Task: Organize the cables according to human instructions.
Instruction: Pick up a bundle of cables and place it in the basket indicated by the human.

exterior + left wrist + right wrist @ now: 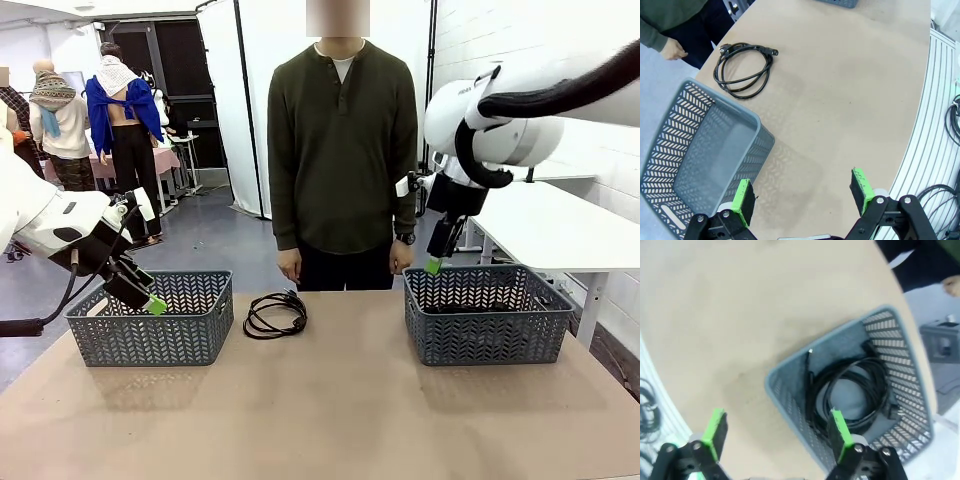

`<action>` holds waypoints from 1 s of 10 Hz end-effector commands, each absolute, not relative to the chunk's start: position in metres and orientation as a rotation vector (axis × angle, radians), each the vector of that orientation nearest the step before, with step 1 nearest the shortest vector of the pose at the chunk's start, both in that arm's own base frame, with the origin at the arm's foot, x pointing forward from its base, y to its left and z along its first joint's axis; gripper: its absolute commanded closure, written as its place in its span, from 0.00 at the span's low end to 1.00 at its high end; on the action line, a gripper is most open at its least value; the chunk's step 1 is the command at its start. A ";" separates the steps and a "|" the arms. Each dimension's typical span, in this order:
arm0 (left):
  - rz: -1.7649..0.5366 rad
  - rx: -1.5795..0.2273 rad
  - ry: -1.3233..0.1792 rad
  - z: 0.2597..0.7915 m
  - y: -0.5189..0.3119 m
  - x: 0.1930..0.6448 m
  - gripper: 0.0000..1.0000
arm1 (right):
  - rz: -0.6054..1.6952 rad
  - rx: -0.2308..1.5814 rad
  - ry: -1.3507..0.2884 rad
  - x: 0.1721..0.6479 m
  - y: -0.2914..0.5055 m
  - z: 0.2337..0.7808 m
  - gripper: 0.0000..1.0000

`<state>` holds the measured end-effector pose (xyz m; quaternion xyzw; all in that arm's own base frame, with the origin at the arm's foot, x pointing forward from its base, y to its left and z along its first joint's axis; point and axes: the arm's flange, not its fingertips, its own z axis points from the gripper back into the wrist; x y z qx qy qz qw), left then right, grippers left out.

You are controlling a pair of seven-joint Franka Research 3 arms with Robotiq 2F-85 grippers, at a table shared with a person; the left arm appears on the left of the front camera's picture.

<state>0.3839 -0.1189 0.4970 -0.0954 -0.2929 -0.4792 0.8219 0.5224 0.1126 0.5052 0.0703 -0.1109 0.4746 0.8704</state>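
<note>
From across the room, the person [342, 150] stands behind the table [330, 400]. 1 coiled cable [275, 314] lies just right of the left basket [190, 335], and the left gripper [152, 302] hangs over that basket. The right basket [490, 335] sits well to its right, under the right gripper [432, 266].

From the left wrist, the fingers are spread wide beside the left basket, with the cable beyond it.

From the right wrist, the fingers are spread, and more cables [850, 390] lie coiled in the right basket.

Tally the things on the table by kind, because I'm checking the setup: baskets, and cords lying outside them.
Baskets: 2, the left basket and the right basket
Loose cord: 1
Total: 3
</note>
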 end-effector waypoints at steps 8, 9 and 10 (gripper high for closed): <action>-1.035 -0.225 -0.628 0.495 -0.115 0.386 0.00 | 1.016 0.180 -0.276 0.459 0.153 0.452 0.00; -1.035 -0.225 -0.628 0.495 -0.115 0.386 0.00 | 1.016 0.180 -0.276 0.459 0.153 0.452 0.00; -1.035 -0.225 -0.628 0.495 -0.115 0.386 0.00 | 1.016 0.180 -0.276 0.459 0.153 0.452 0.00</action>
